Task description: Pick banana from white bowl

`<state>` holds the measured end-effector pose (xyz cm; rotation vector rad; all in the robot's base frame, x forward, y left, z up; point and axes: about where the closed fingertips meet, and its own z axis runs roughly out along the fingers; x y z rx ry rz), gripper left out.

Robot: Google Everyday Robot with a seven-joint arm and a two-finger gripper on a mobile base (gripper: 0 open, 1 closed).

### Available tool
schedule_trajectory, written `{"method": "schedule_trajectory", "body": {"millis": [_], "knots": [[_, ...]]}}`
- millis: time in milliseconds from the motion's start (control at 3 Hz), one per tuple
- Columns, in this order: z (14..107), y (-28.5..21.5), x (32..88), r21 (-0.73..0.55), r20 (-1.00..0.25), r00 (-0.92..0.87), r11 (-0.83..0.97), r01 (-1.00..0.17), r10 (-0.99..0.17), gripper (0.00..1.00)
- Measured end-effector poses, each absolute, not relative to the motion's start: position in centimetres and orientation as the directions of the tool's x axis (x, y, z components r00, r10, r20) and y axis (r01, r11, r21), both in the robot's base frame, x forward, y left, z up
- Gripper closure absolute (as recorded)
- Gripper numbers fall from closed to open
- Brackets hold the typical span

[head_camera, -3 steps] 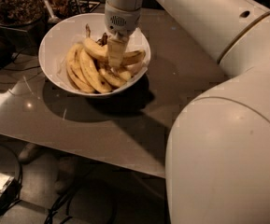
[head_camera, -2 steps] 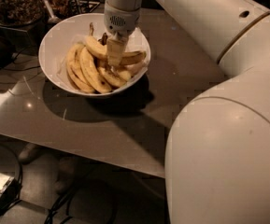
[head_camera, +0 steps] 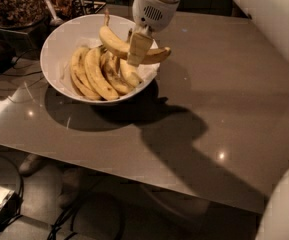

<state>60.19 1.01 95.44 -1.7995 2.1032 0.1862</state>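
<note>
Tool [head_camera: 137, 55] clamped across long curved yellow banana [head_camera: 112, 40], held above right rim of large white glossy bowl [head_camera: 50, 59] on grey bench [head_camera: 224, 94]; shorter yellow bananas [head_camera: 96, 75] lie in bowl lower-left of tool

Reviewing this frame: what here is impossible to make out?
Camera view: the end effector, over the white bowl's right side, grips the banana; its rear finger is hidden behind the fruit.
Camera view: the jar of nuts is cut off by the top edge.
Camera view: the arm above the wrist runs off the top edge.
</note>
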Motion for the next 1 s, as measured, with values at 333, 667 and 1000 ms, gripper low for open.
{"method": "schedule_trajectory", "body": {"millis": [333, 667, 1000], "knots": [[97.2, -1.3, 57.4, -0.151, -0.423, -0.099, 0.178, -0.972, -0.901, 1.0], [98.1, -3.5, 54.4, -0.153, -0.45, -0.089, 0.175, -0.973, -0.889, 1.0], [98.3, -5.1, 51.5, -0.148, -0.447, -0.085, 0.168, -0.975, -0.89, 1.0]]}}
